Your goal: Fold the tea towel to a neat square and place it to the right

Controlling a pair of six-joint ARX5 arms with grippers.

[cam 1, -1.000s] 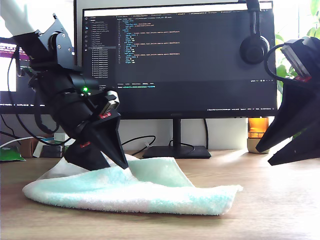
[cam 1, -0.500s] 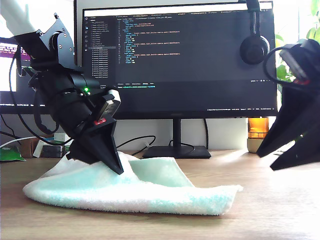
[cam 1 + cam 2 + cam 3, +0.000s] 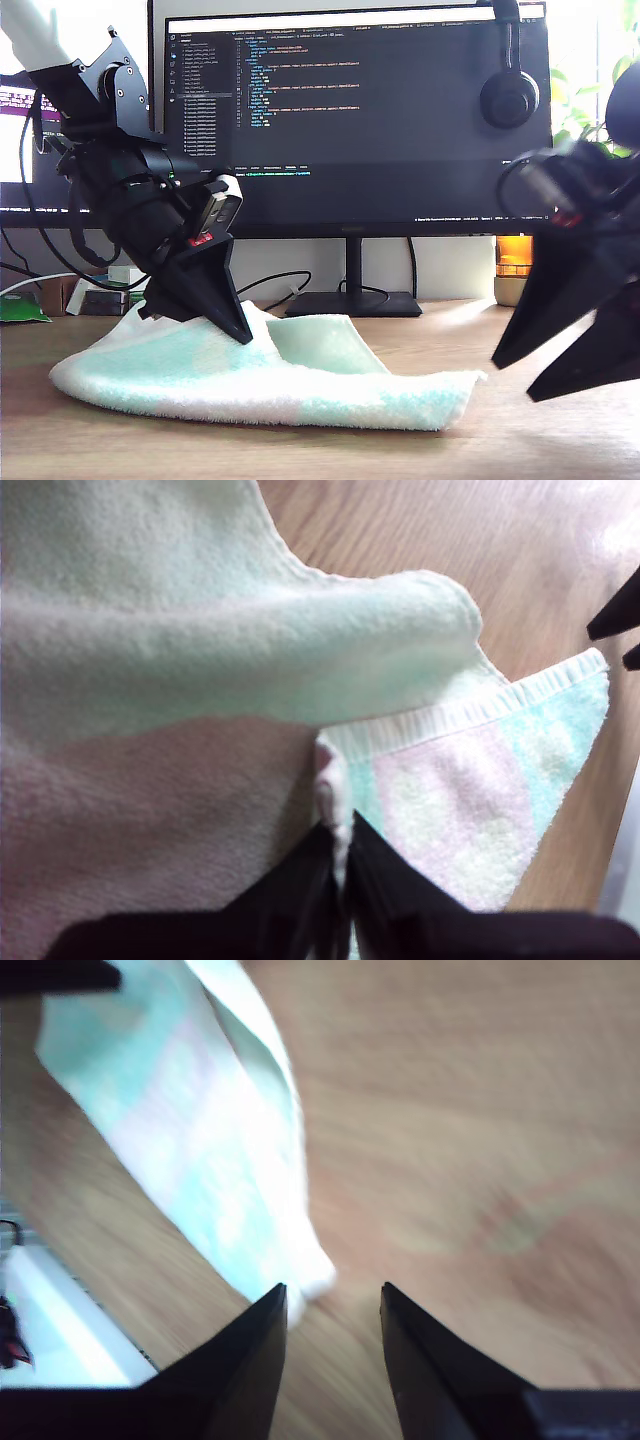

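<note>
Monitor: dark screen behind everything, headphones hung on its top corner at the exterior view's right.
Desk: bare wood, carrying the towel.
Towel: mint-and-white checks, lying folded over toward the exterior view's left.
My first end effector: jaws pinched on a towel hem, raising it.
My second end effector: jaws parted, holding nothing, blurred, just above the towel's corner.

One tea towel — mint-and-white checked. Two grippers: my first gripper, my second gripper. One lit monitor — a second partly visible at the exterior view's left. One headset. One wooden desk.
</note>
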